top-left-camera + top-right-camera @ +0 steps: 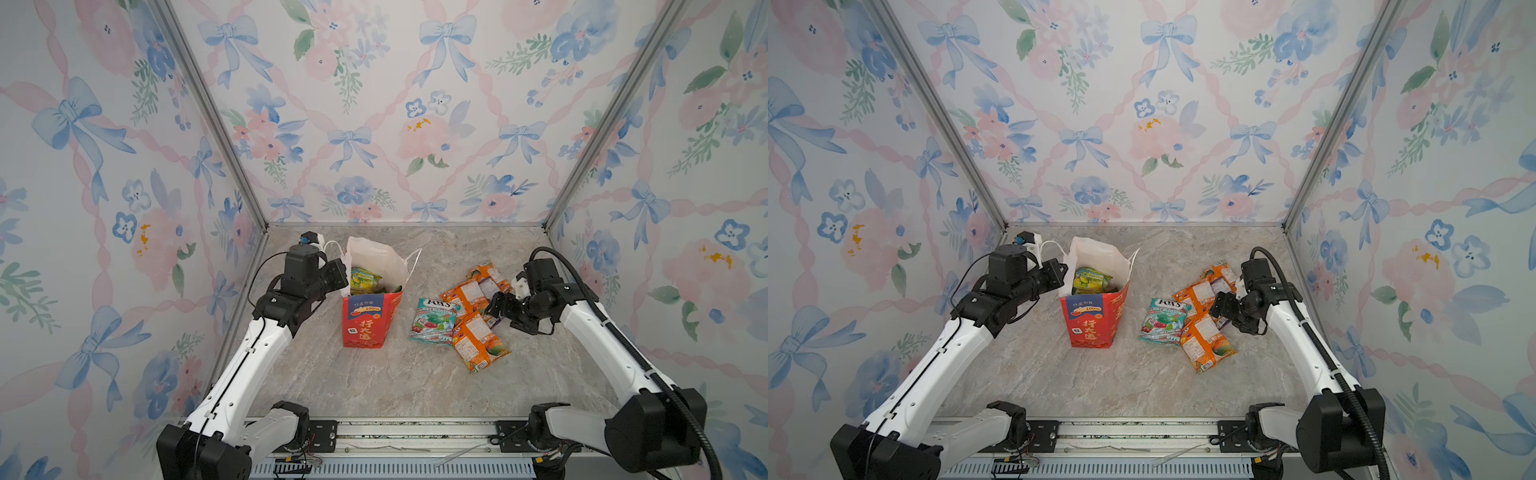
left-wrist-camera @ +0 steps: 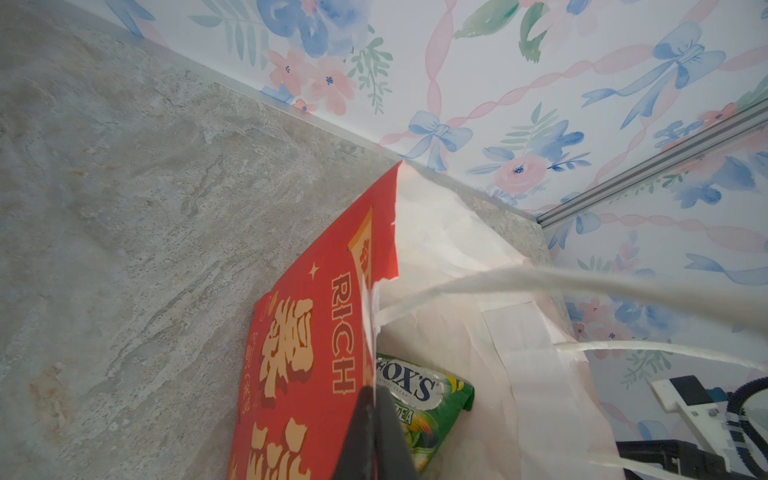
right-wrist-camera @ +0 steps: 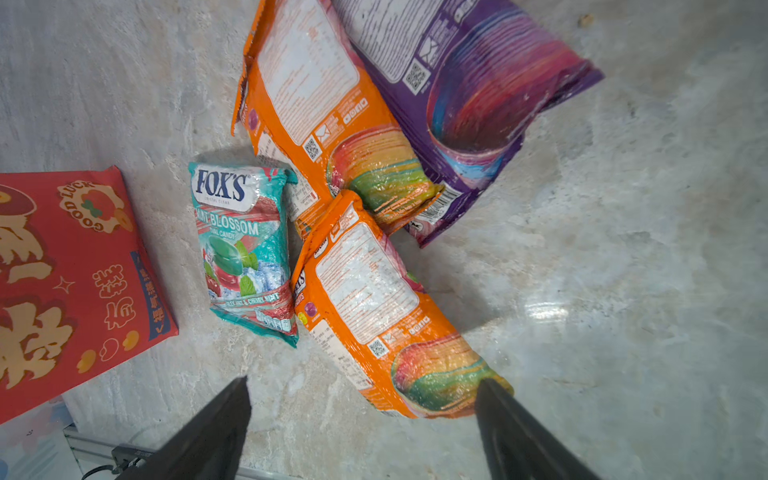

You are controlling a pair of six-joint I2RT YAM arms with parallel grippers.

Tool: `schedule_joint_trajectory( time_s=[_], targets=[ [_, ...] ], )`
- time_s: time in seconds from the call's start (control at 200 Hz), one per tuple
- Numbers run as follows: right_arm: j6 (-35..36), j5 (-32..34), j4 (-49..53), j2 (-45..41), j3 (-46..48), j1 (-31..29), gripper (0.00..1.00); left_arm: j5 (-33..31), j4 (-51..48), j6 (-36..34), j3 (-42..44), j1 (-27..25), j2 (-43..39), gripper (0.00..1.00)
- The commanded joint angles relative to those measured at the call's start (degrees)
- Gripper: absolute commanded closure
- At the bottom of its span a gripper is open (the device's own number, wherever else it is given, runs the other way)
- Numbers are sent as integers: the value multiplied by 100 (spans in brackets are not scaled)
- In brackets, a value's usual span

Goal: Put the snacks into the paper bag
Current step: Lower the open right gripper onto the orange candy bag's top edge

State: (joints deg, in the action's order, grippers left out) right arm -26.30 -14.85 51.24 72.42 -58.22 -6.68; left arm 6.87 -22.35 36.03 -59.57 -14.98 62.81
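Note:
The red paper bag (image 1: 371, 322) (image 1: 1092, 326) stands upright left of centre, mouth open and white inside. My left gripper (image 1: 343, 275) (image 2: 374, 415) is shut on the bag's left rim, pinching the paper edge. Green snacks (image 1: 363, 280) (image 2: 422, 399) lie inside the bag. To its right on the table lie a teal FOX'S packet (image 1: 432, 322) (image 3: 243, 249), three orange packets (image 1: 478, 343) (image 3: 374, 307) and a purple one (image 3: 478, 83), overlapping. My right gripper (image 1: 494, 308) (image 3: 365, 381) hangs open just above the nearest orange packet, holding nothing.
Flowered walls with aluminium corner posts (image 1: 216, 124) close in the marble table (image 1: 395, 386) on three sides. A metal rail (image 1: 415, 432) with both arm bases runs along the front edge. The bag's white string handles (image 2: 582, 282) hang loose.

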Motion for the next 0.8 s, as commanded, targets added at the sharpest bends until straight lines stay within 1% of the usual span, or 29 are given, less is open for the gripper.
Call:
schedule_joint_trajectory(
  time_s=[0.0, 0.325, 0.435, 0.51, 0.74, 0.795],
  targets=[
    [142, -299, -205, 206, 167, 36, 12, -45, 4, -81, 45, -31, -44, 100],
    [291, -243, -246, 471, 478, 134, 10, -40, 2, -73, 58, -31, -31, 100],
    [287, -141, -267, 521, 602, 248, 6, -36, 3, -67, 49, -31, -8, 100],
    [386, -190, -242, 656, 643, 323, 2, -20, 3, -68, 41, -31, -2, 100],
    [497, -353, -520, 914, 932, 519, 0, -44, 3, -47, 92, -31, -18, 100],
    [503, -439, -593, 944, 1007, 568, 1, -46, 4, -35, 92, -31, -19, 100]
  ],
)
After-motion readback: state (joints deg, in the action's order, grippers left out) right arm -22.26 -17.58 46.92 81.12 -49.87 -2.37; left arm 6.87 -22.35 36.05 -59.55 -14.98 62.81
